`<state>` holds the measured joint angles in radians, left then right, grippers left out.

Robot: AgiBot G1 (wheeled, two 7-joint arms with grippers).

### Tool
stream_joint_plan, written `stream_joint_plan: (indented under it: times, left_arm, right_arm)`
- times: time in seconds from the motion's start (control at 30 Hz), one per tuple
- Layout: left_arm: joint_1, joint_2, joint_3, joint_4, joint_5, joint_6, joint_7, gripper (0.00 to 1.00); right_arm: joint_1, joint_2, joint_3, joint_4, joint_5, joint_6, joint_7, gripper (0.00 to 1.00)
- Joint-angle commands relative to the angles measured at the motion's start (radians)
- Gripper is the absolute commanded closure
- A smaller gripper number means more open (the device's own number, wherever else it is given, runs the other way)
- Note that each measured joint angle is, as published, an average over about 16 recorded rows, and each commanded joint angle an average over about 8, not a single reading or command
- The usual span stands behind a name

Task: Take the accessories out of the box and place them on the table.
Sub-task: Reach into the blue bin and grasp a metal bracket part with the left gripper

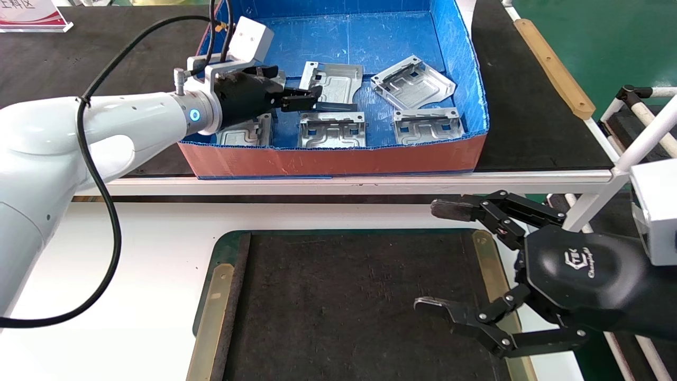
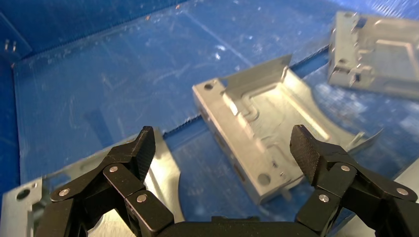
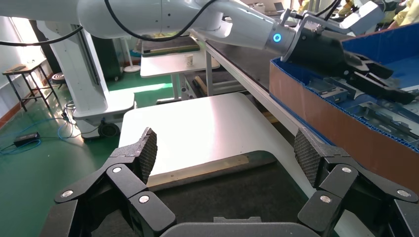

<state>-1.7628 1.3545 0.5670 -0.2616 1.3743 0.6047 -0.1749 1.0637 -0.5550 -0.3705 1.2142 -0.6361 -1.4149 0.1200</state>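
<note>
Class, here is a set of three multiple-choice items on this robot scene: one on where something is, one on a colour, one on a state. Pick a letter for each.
1. Where is the left gripper?
A. Over the black mat
B. Inside the box, above the metal plates
C. Beside the robot's body

2. What colour is the inside of the box?
A. Blue
B. Green
C. White

3. What state is the right gripper in?
A. Shut on a plate
B. Shut, empty
C. Open, empty

Answers:
1 B, it reaches over the box's wall, above the metal plates.
2 A, floor and walls are blue.
3 C, its fingers are spread above the black mat with nothing between.
</note>
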Motion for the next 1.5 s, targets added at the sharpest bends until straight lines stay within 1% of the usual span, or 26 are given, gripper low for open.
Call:
stream_joint_plan:
  times: [0.03, 0.07, 0.1, 0.13, 0.17, 0.2, 0.27, 0.3, 0.37, 0.4, 0.43, 0.47, 1.5]
  left_arm:
    - [0.002, 0.002, 0.007, 0.004, -0.001, -0.011, 0.0, 0.0]
    - [0.003, 0.003, 0.009, 0.007, -0.001, -0.015, -0.001, 0.0]
    - [0.003, 0.003, 0.01, 0.008, -0.002, -0.018, -0.002, 0.0]
    - [0.003, 0.004, 0.011, 0.01, -0.002, -0.02, -0.002, 0.0]
    - [0.003, 0.004, 0.012, 0.012, -0.002, -0.022, -0.003, 0.04]
    - [0.004, 0.004, 0.012, 0.012, -0.003, -0.023, -0.003, 0.13]
    - [0.004, 0.004, 0.012, 0.011, -0.003, -0.022, -0.003, 0.38]
    - [0.004, 0.003, 0.011, 0.01, -0.003, -0.022, -0.002, 0.5]
    - [0.004, 0.003, 0.011, 0.008, -0.003, -0.02, -0.002, 0.75]
    - [0.004, 0.003, 0.01, 0.008, -0.003, -0.019, -0.002, 0.88]
    - [0.004, 0.002, 0.01, 0.007, -0.003, -0.018, -0.002, 0.96]
    - [0.004, 0.002, 0.009, 0.007, -0.003, -0.017, -0.002, 1.0]
    - [0.004, 0.0, 0.006, -0.001, -0.001, -0.008, 0.0, 1.0]
  right_arm:
    - [0.0, 0.0, 0.0, 0.0, 0.0, 0.0, 0.0, 0.02]
    - [0.0, 0.0, 0.0, 0.0, 0.0, 0.0, 0.0, 0.09]
    - [0.0, 0.0, 0.0, 0.0, 0.0, 0.0, 0.0, 0.18]
    - [0.0, 0.0, 0.0, 0.0, 0.0, 0.0, 0.0, 0.29]
    - [0.0, 0.0, 0.0, 0.0, 0.0, 0.0, 0.0, 0.42]
    - [0.0, 0.0, 0.0, 0.0, 0.0, 0.0, 0.0, 0.55]
    - [0.0, 0.0, 0.0, 0.0, 0.0, 0.0, 0.0, 0.8]
    - [0.0, 0.0, 0.0, 0.0, 0.0, 0.0, 0.0, 0.9]
    - [0.0, 0.0, 0.0, 0.0, 0.0, 0.0, 0.0, 1.0]
    - [0.0, 0.0, 0.0, 0.0, 0.0, 0.0, 0.0, 1.0]
    - [0.0, 0.0, 0.0, 0.0, 0.0, 0.0, 0.0, 1.0]
    - [0.0, 0.0, 0.0, 0.0, 0.0, 0.0, 0.0, 1.0]
    - [0.0, 0.0, 0.0, 0.0, 0.0, 0.0, 0.0, 1.0]
